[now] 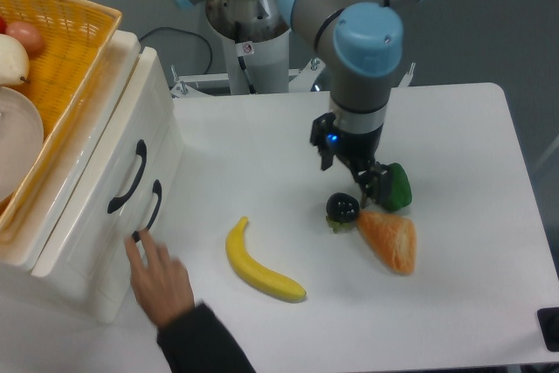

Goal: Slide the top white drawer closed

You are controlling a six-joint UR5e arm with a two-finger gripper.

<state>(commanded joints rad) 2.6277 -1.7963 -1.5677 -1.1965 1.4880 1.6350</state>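
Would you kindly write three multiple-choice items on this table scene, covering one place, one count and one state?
1. The robot's two-finger gripper hangs above:
A. the woven yellow basket
B. the small black round fruit
C. the yellow banana

2. Curved black handles on the white cabinet front:
A. one
B. two
C. three

3. The top white drawer is:
A. pushed in
B. pulled far out
C. removed

Answers:
1 B, it hangs over the small black round fruit, beside the green pepper.
2 B, an upper handle and a lower handle.
3 A, the top white drawer lies level with the lower front.
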